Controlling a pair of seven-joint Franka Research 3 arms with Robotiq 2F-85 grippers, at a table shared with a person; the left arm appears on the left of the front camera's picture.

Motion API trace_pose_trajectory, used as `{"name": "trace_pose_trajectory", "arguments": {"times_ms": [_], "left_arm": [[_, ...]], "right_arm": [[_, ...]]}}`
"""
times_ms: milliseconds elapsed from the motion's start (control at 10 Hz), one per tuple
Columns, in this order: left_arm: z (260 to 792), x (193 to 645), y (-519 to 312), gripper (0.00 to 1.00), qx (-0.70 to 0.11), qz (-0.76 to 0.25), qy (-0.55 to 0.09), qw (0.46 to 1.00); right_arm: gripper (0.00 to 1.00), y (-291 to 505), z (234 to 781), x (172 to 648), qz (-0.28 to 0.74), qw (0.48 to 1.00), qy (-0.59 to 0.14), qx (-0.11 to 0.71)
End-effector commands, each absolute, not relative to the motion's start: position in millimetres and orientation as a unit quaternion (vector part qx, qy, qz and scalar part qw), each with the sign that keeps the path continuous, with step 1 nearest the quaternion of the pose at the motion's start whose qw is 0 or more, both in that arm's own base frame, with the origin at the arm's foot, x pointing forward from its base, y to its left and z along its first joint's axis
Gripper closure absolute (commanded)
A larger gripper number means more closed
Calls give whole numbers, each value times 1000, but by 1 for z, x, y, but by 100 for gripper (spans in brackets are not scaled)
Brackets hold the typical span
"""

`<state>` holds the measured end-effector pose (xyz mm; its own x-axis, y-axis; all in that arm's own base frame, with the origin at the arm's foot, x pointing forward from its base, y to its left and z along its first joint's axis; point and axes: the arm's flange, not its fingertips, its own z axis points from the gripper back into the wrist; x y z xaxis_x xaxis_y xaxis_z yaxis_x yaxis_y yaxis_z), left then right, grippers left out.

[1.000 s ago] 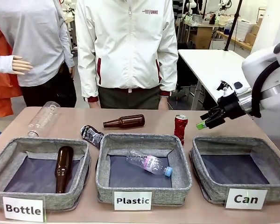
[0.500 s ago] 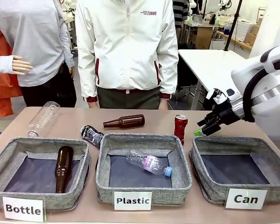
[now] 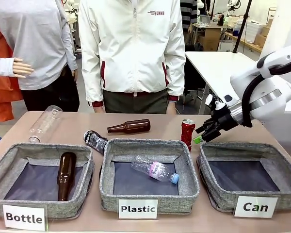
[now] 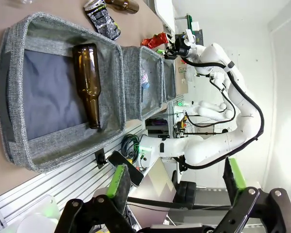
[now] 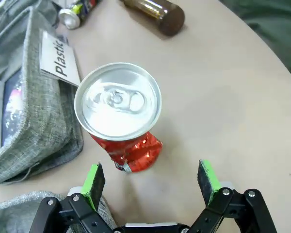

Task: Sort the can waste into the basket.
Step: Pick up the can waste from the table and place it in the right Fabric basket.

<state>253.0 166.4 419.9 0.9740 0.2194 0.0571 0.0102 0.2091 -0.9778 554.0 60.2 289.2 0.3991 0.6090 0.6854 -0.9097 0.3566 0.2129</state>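
- Left gripper [image 4: 177,175]: fingers spread wide, nothing between the pads. It sits off the table's near side, looking along the row of bins.
- Bottle bin [image 3: 19,148]: near-left on the table [image 3: 203,222]. One brown glass bottle [image 3: 66,174] lies inside.
- Plastic bin [image 3: 106,189]: near-centre. One clear plastic bottle [image 3: 155,170] with a pink label lies inside.
- Can basket [image 3: 218,200]: near-right, with a white "Can" label on its front wall. The dark lining is bare and neither can is in it.
- Red can [image 3: 187,132]: upright on the table just behind the Plastic bin's far right corner, outside the Can basket. Its lower body is crumpled.
- Right gripper [image 3: 200,136]: just beside the red can, above the Can basket's far left corner. Its jaws are apart and it grips nothing; the can stands just ahead of the green pads [image 5: 94,179].
- Dark can [image 3: 95,141]: crushed, lying on the table behind the gap between the Bottle and Plastic bins.
- Second brown bottle [image 3: 129,127]: lying on its side, mid-table.
- Empty clear bottle [image 3: 45,124]: lying far-left.
- Person [image 3: 133,48]: in a white jacket, standing at the far edge.
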Motion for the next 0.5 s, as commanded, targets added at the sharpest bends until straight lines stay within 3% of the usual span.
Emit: {"name": "trace_pose_trajectory", "arguments": {"times_ms": [0,400], "left_arm": [[420,249,167,0,-626,63,-90,772],[420,249,167,0,-626,63,-90,772]], "right_arm": [[0,63,287,561,508,759,-257,317],[0,81,283,571,512,737,-274,346]]}}
